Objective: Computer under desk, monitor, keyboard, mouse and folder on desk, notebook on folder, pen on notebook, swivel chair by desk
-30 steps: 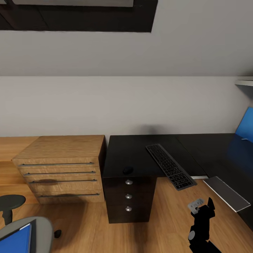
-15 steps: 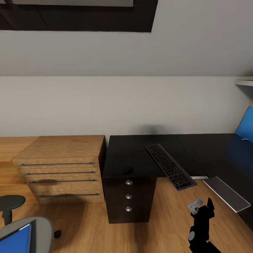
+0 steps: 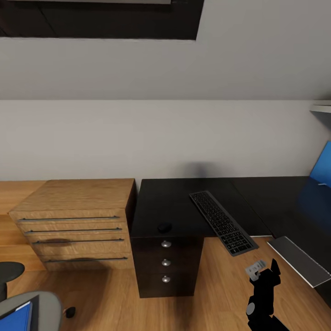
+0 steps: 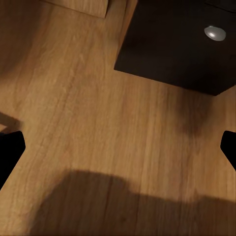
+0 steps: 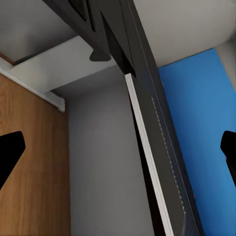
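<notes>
The black desk (image 3: 174, 202) stands against the pale wall, its drawer unit (image 3: 166, 271) carrying round silver knobs. The keyboard (image 3: 223, 222) lies askew on the desk, its near end hanging over the front edge. Near the left front edge sits the small dark mouse (image 3: 164, 227). At the bottom left corner I see part of the swivel chair (image 3: 46, 303) with the blue folder (image 3: 16, 317) on it. My right gripper (image 3: 265, 269) (image 5: 118, 152) hovers open over the floor before the desk. My left gripper (image 4: 118, 147) is open above the floor by the drawer unit (image 4: 177, 54). Computer and pen are out of view.
A light wooden dresser (image 3: 73, 220) with bar handles adjoins the desk's left side. The notebook juts out from the desk's right wing. A blue panel (image 3: 323, 165) stands at the right edge. Wood floor (image 3: 220, 285) lies open before the desk.
The whole picture has shifted: the camera moved, so the desk and dresser sit slightly lower and left, and the chair has slid further off the bottom left. Nothing was taken hold of.
</notes>
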Robot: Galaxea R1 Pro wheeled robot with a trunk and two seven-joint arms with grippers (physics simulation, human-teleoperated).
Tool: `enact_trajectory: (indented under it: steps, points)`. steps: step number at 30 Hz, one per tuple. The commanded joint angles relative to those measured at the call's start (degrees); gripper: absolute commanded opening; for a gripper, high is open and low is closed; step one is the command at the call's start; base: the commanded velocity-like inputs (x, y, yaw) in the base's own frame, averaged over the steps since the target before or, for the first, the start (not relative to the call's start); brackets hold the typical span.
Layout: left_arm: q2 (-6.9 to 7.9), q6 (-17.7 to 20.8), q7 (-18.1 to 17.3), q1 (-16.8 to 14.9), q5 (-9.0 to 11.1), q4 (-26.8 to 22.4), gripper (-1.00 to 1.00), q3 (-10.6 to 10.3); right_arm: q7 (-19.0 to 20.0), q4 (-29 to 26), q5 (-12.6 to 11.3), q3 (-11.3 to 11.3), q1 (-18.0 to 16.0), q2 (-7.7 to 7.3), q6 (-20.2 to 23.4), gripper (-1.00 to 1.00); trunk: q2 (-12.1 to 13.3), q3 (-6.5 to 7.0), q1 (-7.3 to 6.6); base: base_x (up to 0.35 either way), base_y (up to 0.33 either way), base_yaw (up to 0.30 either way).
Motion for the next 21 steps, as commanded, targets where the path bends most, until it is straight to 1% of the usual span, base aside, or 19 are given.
enact_trajectory:
  steps: [1, 10, 16, 21]
  points:
    - [-0.01, -0.16, -0.45, -0.05, 0.62, 0.1, 1.0, -0.19, -0.2, 0.05, 0.19, 0.14, -0.04, -0.03, 0.27, 1.0, -0.03, -0.06, 0.0, 0.009, -0.029, 0.0]
    - [-0.01, -0.08, -0.45, -0.07, 0.62, 0.1, 1.0, -0.19, -0.07, 0.09, 0.12, 0.08, -0.04, -0.05, 0.47, 1.0, -0.03, -0.06, 0.0, 0.003, -0.152, 0.0]
    - [-0.01, -0.13, -0.45, -0.06, 0.62, 0.1, 1.0, -0.19, 0.27, 0.23, 0.03, -0.1, -0.04, -0.17, 1.2, 1.0, -0.03, -0.06, 0.0, 0.0, -0.036, 0.0]
    - [-0.01, -0.15, -0.45, -0.06, 0.62, 0.1, 1.0, -0.19, 0.77, 2.08, 0.01, -0.25, -0.04, -0.22, 2.1, 1.0, -0.03, -0.06, 0.0, 0.0, -0.009, 0.0]
